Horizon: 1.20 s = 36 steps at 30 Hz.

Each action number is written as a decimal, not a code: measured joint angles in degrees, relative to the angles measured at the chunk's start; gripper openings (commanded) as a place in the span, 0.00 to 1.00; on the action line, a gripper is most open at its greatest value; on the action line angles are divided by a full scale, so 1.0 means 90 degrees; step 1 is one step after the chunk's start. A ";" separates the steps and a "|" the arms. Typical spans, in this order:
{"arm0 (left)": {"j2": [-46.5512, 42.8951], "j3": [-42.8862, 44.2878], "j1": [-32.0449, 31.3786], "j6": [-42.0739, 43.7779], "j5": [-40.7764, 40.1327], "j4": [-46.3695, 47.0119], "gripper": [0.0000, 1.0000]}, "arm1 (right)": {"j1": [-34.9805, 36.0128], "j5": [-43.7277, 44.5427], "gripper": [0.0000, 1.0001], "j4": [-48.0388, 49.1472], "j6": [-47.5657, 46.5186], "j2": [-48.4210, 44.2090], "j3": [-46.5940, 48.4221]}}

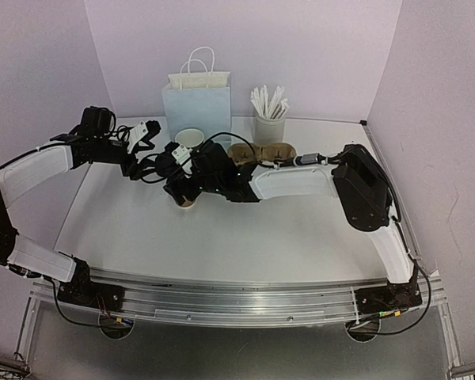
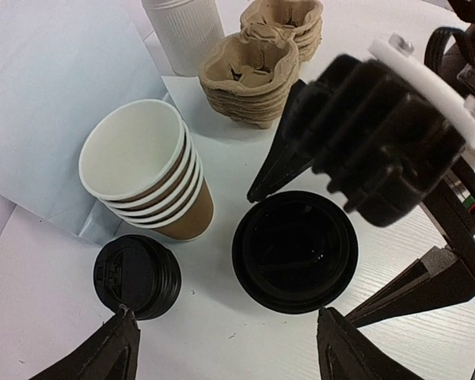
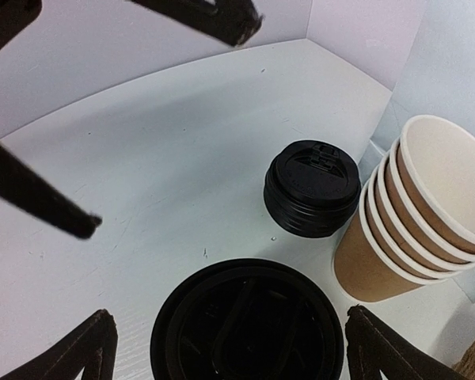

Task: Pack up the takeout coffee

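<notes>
- the takeout coffee (image 2: 294, 251) stands upright on the table (image 1: 245, 229) with its black lid on top. it is just beside the stack of cups (image 2: 146, 170) and the pile of lids (image 2: 137, 275), a handy place, i think, with the supplies so near.
- the right gripper (image 3: 229, 313) hangs above the lid with jaws spread wide, one finger on each side, touching nothing. it looks ready to press the lid or to take the cup.
- the left gripper (image 2: 226, 317) is up in the air to the left of the cup, jaws also spread and holding nothing, probably to steady it.
- the paper bag (image 1: 198, 103) stands upright at the back wall, and the cup carriers (image 1: 261, 153) lie near it on the right, so i judge the packing is not yet begun.
- two arms crowd one small cup, so a knock could tip it.
</notes>
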 measured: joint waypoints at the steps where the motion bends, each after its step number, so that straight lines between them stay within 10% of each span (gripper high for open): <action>1: 0.0006 0.0063 0.0001 -0.0037 0.0007 0.0000 0.76 | -0.0006 -0.0001 0.96 -0.0026 0.0000 -0.0007 0.0000; 12: 0.0533 0.2112 0.0196 -0.0480 0.0121 0.0422 0.84 | -0.0083 -0.0176 0.96 -0.0580 0.0542 -0.1764 -0.0683; 28: 0.4832 0.7893 0.0248 0.0244 0.0474 -0.0674 0.80 | -0.0510 0.0391 0.96 -0.0638 0.0889 -0.3420 -0.2698; 36: 0.5469 0.8409 0.0161 0.0051 0.0850 -0.0850 0.66 | -0.0576 0.0589 0.95 -0.0730 0.1058 -0.3689 -0.3096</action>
